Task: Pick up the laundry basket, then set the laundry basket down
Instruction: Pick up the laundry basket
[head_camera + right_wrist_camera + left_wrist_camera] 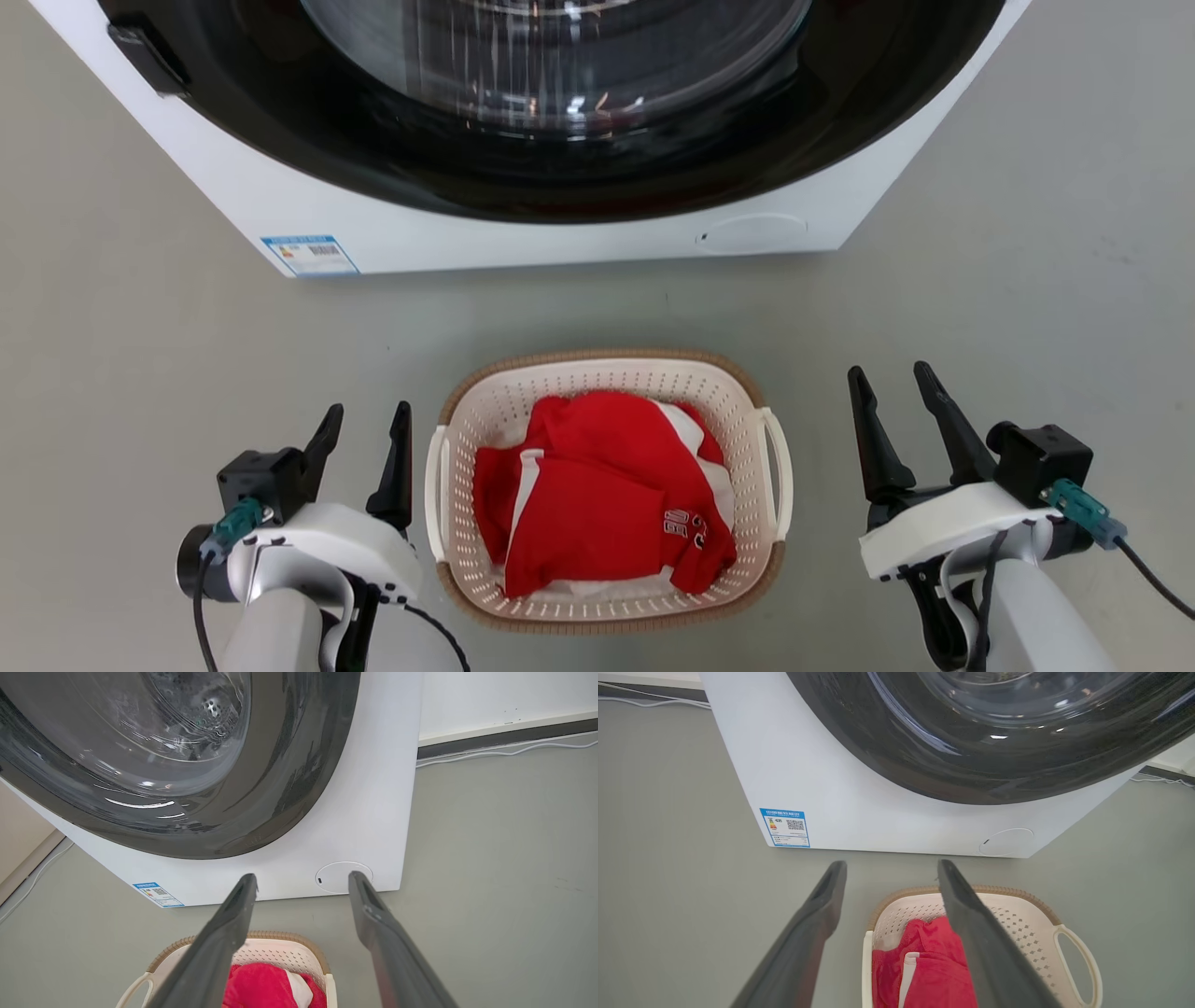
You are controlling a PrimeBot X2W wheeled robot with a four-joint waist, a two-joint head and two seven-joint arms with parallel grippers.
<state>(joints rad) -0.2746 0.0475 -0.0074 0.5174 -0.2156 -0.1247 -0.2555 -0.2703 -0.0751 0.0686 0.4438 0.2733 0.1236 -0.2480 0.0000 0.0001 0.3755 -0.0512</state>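
Note:
The laundry basket [747, 411], cream-white and perforated with a brown woven-look rim, rests on the grey floor in front of the washing machine. Red and white clothes [597, 495] lie inside it. My left gripper [366, 420] stands open just left of the basket's left loop handle [436, 495], not touching it. On the other side my right gripper [892, 378] is open too, a short way from the right handle [778, 471]. The basket [1017, 919] lies beyond my left gripper [892, 868] in the left wrist view. The basket [280, 949] sits at the bottom of the right wrist view, below my right gripper [302, 879].
A white washing machine [523, 233] with a dark round glass door [560, 93] stands right behind the basket. White cables [504, 749] run along the wall base to its right. Bare grey floor [140, 355] spreads on both sides.

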